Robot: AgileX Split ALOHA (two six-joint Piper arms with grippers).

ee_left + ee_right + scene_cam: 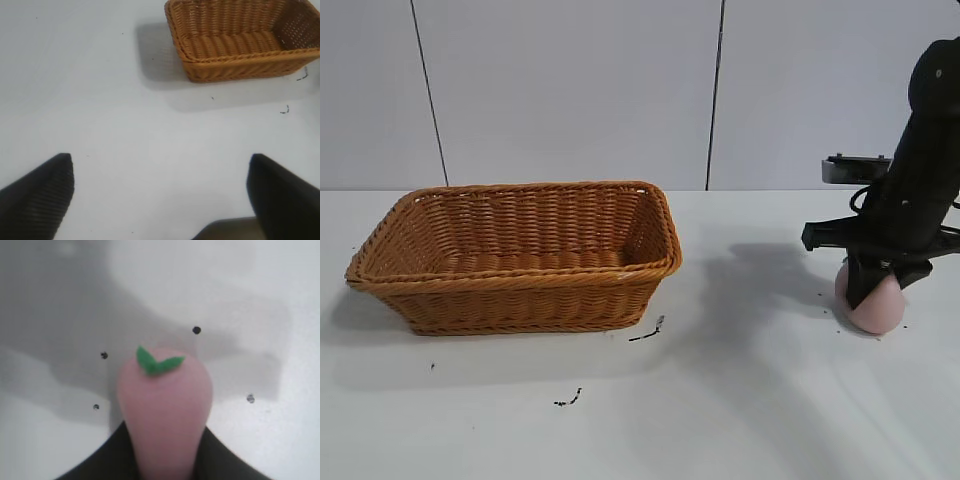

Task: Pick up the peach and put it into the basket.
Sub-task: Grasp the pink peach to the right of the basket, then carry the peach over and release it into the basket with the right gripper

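The pink peach [876, 306] rests on the white table at the far right, with a small green leaf on it in the right wrist view [165, 405]. My right gripper [875, 282] stands over it, its black fingers pressed against both sides of the peach and shut on it. The orange-brown wicker basket [520, 300] stands at the left of the table, and it also shows in the left wrist view [240, 65]. My left gripper [160, 192] is open and empty above bare table, off to the side of the basket; it is out of the exterior view.
Small dark specks lie on the table [740, 400] in front of the basket and around the peach. A grey panelled wall stands behind the table.
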